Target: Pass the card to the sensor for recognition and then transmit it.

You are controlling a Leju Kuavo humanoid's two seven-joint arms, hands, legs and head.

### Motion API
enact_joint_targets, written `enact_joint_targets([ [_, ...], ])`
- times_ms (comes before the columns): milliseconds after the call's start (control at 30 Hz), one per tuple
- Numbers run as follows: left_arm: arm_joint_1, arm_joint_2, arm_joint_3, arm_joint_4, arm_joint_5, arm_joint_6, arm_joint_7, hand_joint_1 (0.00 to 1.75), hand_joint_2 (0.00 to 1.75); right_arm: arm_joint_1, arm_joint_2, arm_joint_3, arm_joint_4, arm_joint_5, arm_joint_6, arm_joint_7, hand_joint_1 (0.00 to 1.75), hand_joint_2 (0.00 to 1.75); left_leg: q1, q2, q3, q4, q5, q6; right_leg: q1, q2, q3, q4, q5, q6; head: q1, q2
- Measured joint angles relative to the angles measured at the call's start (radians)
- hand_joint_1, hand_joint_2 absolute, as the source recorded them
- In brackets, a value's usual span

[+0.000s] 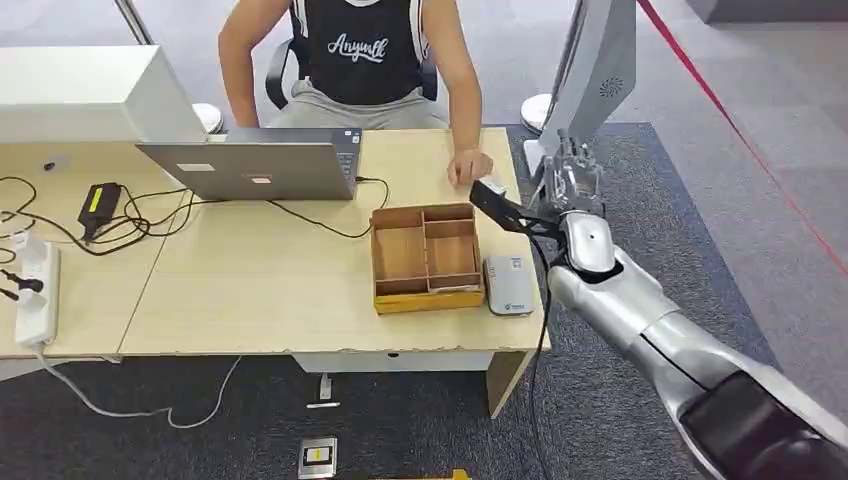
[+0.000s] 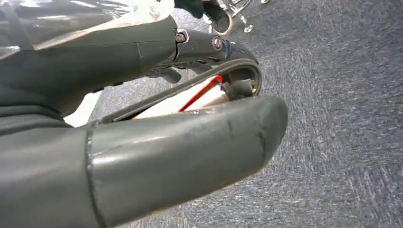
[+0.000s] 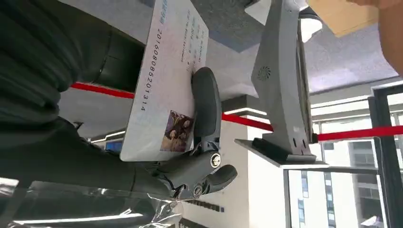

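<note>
My right hand (image 1: 572, 190) is raised beyond the desk's right edge, beside the foot of a tall grey stand-mounted terminal (image 1: 597, 70). In the right wrist view this hand (image 3: 71, 156) holds a white card (image 3: 161, 80) with a printed number and a small photo, a dark finger (image 3: 205, 104) pressing on its face, and the terminal (image 3: 280, 80) stands close behind. A small grey-white card reader (image 1: 508, 285) lies on the desk by its right edge. A seated person's hand (image 1: 468, 165) rests on the desk near my hand. My left hand (image 2: 157, 142) hangs over carpet, holding nothing.
A wooden divided tray (image 1: 428, 300) sits next to the reader. A laptop (image 1: 255, 168), cables, a charger (image 1: 98, 200) and a power strip (image 1: 35, 290) lie on the desk (image 1: 250, 290). Red tape (image 1: 740, 130) crosses the carpet at right.
</note>
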Motion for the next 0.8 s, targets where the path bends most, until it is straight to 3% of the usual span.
enact_joint_targets([
  [333, 0.001, 0.0, 0.0, 0.0, 0.01, 0.0, 0.012, 0.0, 0.0, 0.115, -0.037, 0.0, 0.006, -0.067, -0.031, 0.0, 1.75, 1.75, 0.0, 0.0, -0.001, 0.0, 0.0, 0.0, 0.0, 0.0, 0.0, 0.0, 0.0, 0.0, 0.0, 0.0],
  [800, 0.001, 0.0, -0.001, 0.0, 0.013, -0.002, 0.014, 0.0, 0.0, 0.165, -0.054, -0.001, 0.007, -0.092, -0.042, 0.0, 1.75, 1.75, 0.0, 0.0, 0.0, 0.0, 0.0, 0.0, 0.0, 0.0, 0.0, 0.0, 0.0, 0.0, 0.0, 0.0],
])
